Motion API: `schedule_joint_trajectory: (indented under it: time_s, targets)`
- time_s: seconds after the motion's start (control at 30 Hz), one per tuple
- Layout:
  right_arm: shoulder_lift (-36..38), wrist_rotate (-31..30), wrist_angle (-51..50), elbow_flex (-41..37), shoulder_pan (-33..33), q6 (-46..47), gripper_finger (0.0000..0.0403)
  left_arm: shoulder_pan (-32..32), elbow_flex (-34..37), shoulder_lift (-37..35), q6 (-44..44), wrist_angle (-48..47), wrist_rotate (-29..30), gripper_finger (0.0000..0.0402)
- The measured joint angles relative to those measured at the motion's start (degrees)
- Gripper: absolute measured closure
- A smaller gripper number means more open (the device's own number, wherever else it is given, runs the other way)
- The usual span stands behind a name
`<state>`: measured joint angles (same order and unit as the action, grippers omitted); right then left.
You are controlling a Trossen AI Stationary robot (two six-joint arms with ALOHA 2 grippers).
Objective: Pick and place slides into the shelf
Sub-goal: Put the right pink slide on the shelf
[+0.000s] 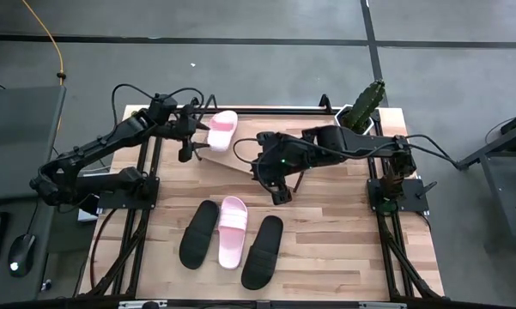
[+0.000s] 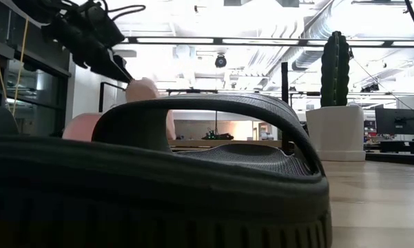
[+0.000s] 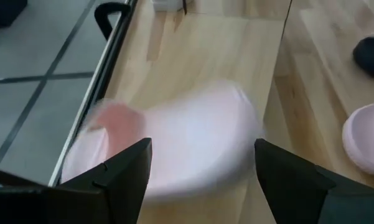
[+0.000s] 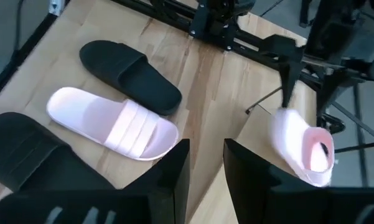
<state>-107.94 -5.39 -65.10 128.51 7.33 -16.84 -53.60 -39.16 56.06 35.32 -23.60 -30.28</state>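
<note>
On the shelf (image 1: pixel 240 156) at the far side of the desk (image 1: pixel 326 232), one pink slide (image 1: pixel 221 130) is seen lying at the left end. Just beside it, the left pincer (image 1: pixel 189 137) is held with its fingers spread, nothing gripped. Over the shelf's right part the right pincer (image 1: pixel 279 190) is held, fingers slightly parted and empty. Nearer the front, a pink slide (image 1: pixel 233 230) is laid between two black slides (image 1: pixel 199 233) (image 1: pixel 263 251).
</note>
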Motion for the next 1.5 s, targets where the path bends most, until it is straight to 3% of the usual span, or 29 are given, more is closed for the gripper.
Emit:
schedule_joint_trajectory:
  time_s: [0.37, 0.53, 0.77, 1.03, 1.2, 1.5]
  targets:
    - [-1.93, 2.27, -1.02, 0.0, -1.44, -0.13, 0.0316, 0.0, -0.11, 0.05, -2.45, 1.09, 4.04, 0.0137]
    - [-2.2, 2.42, -1.32, 0.0, -1.22, -0.16, 0.0316, 0.04, -0.2, 0.01, -4.05, 1.17, -3.25, 0.0137]
    - [-5.08, 7.34, -4.19, 0.0, -1.52, -3.61, 0.0316, 0.0, -0.22, -0.01, -6.29, 2.36, -6.03, 0.0137]
    - [-8.87, 7.55, -3.68, 0.0, -3.22, -6.62, 0.0316, -0.02, -0.26, -1.37, -14.59, 10.39, -6.77, 0.0137]
    - [-9.22, 7.58, -3.69, 0.0, -4.74, -5.27, 0.0316, 0.0, -0.31, -2.42, -16.92, 10.52, -12.47, 0.0137]
    - [-9.22, 1.83, -4.64, 0.0, -6.88, -1.73, 0.0316, 0.01, -0.31, -2.39, -19.15, 6.68, -12.45, 0.0137]
